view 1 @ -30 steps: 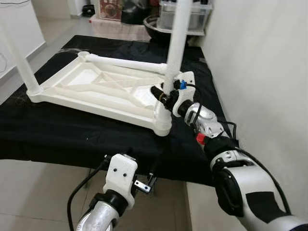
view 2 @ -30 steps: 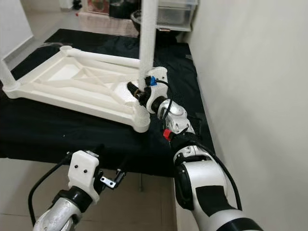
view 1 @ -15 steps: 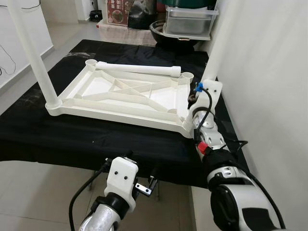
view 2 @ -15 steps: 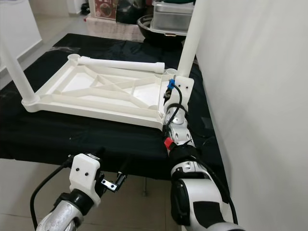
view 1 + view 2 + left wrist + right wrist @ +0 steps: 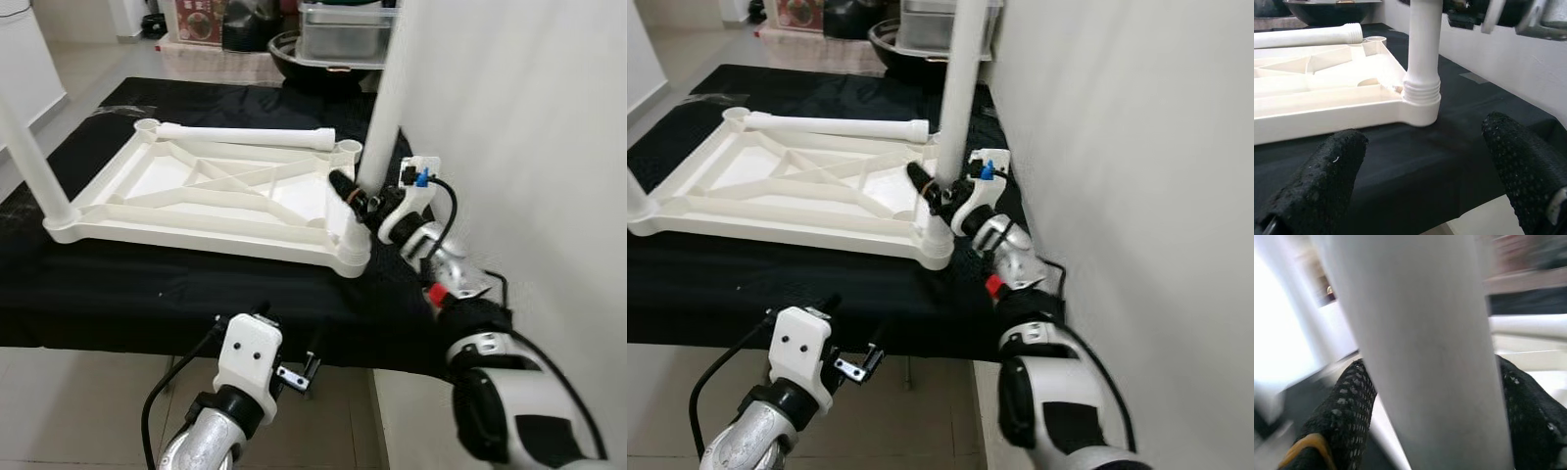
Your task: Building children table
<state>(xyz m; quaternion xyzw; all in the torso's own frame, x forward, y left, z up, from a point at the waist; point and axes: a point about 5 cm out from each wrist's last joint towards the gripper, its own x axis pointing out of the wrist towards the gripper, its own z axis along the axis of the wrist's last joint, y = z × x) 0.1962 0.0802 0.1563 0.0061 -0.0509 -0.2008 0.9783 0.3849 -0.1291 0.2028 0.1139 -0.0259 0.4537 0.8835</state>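
We find the right gripper (image 5: 355,196) clenched around the upright table leg (image 5: 386,108), low on the shaft, just above the threaded collar where the leg enters the near right corner socket of the inverted white table top (image 5: 186,186). In the right wrist view the leg (image 5: 1420,357) stands between the two black fingers (image 5: 1347,406), one on either side and pressed to it. Half a second ago this wrist pointed more straight ahead; it has since turned, and the fingers now reach in from the wall side. Part of that shift belongs to the camera, which has moved.

The left gripper (image 5: 294,367) is held above table height at the near edge of the cloth, released, its fingers (image 5: 1327,171) spread wide and holding nothing, placed as it was before.

The table top lies face down on a black cloth (image 5: 127,284). A second leg (image 5: 29,162) stands upright in the near left corner. A third leg (image 5: 245,135) lies flat along the far edge, between the two far sockets. A white wall (image 5: 529,117) stands just beside the right arm.
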